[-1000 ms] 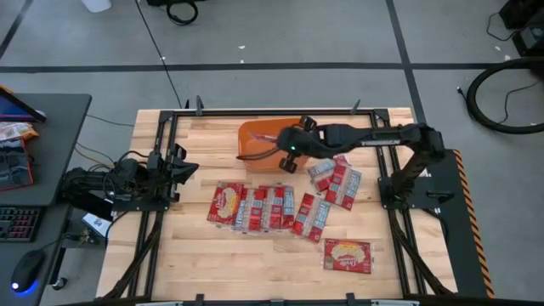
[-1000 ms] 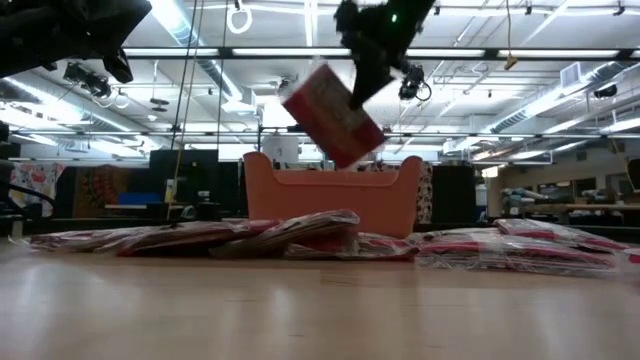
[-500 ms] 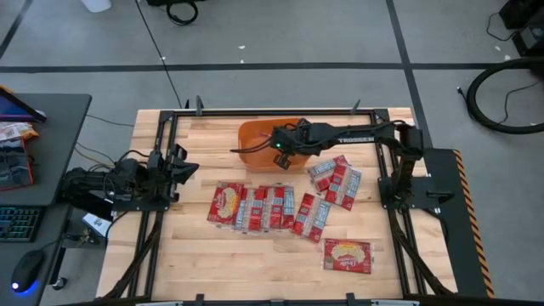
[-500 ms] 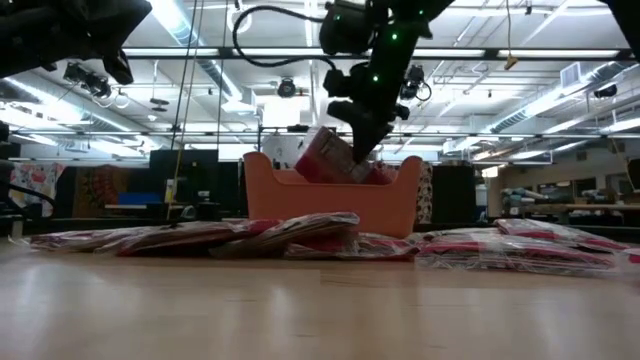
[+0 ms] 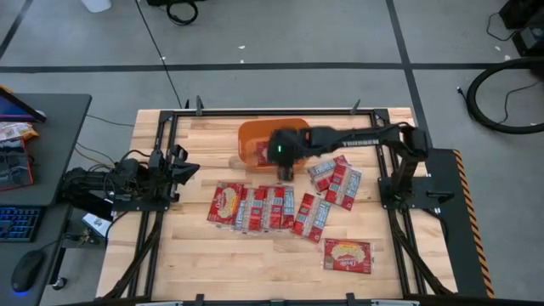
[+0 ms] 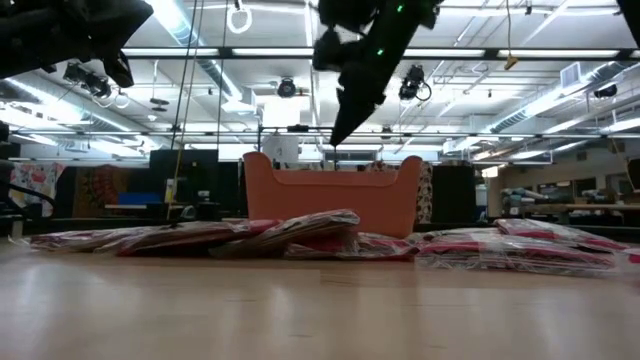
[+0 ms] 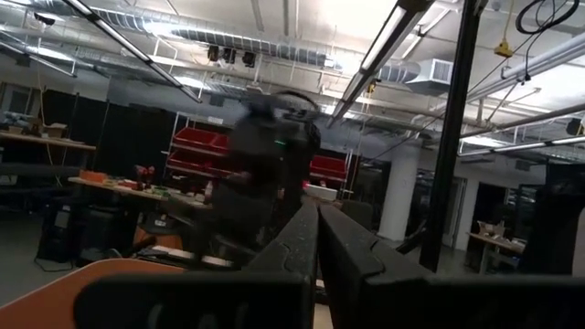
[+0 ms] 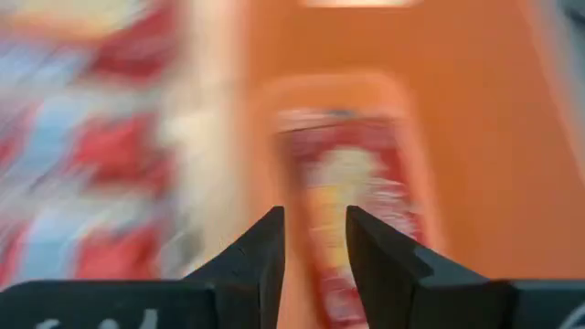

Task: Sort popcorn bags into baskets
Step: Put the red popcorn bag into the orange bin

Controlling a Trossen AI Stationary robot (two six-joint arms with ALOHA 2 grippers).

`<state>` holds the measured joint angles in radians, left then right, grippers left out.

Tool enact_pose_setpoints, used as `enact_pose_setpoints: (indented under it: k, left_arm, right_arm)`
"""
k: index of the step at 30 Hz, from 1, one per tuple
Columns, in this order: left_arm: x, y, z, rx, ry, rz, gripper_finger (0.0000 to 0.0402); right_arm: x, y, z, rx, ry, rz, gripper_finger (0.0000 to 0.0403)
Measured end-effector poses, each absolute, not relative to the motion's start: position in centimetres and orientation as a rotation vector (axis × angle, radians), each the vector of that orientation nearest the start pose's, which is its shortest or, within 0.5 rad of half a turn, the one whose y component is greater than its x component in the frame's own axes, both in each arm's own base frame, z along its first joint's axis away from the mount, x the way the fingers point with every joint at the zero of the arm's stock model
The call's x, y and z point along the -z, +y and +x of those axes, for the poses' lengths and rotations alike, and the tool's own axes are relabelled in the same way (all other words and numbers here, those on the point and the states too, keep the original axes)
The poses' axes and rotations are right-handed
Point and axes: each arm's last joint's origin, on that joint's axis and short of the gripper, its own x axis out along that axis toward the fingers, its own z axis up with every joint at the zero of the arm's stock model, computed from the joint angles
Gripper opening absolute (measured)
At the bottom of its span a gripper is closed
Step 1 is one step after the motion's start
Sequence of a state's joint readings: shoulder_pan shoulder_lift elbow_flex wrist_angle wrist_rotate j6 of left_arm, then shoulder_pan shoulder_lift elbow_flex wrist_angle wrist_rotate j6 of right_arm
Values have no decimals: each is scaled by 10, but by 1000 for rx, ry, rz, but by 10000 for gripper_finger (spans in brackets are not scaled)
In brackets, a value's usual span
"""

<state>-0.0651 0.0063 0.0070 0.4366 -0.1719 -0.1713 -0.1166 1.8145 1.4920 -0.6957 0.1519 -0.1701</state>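
The orange plastic rectangular tub (image 5: 262,141) sits near the far edge of the light wooden slatted desk (image 5: 204,255), about midway along it. Bare wood stays open along the near edge and toward the near left corner, and around the far right corner too.

The right arm reaches from the right edge across to the tub, its right gripper (image 5: 286,172) hanging above the tub's near rim, pointing down. Its fingers (image 8: 263,251) stand slightly apart with nothing between them. One red flat popcorn packet with a yellowish oval picture (image 8: 352,201) lies inside the tub below them, though that wrist view is smeared.

The left arm is folded at the left edge, its left gripper (image 5: 183,167) pointing toward the desk's middle with its fingers (image 7: 297,242) pressed together.

On the desk, a row of red and white packets (image 5: 268,209) lies overlapping across the middle, roughly five, hard to count exactly. Two more (image 5: 335,180) lie right of the tub, and a single packet (image 5: 348,254) lies toward the near right corner.
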Motion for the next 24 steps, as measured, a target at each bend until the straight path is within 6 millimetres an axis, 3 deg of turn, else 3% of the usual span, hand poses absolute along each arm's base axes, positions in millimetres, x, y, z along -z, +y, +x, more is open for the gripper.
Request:
enact_pose_setpoints:
  k: [6,9,18,24]
  left_arm:
    - [-206,-1,88,-67,-447,-220,18]
    - [-206,-1,88,-68,-447,-219,18]
    - [-207,-1,88,-68,-450,-218,18]
    - [-207,-1,88,-67,-454,-218,18]
  right_arm:
    - [-234,11,378,-226,1062,-573,124]
    - [-216,32,373,-353,1049,-686,131]
    - [-194,77,363,-419,958,-887,189]
    - [-169,83,356,-367,875,-970,182]
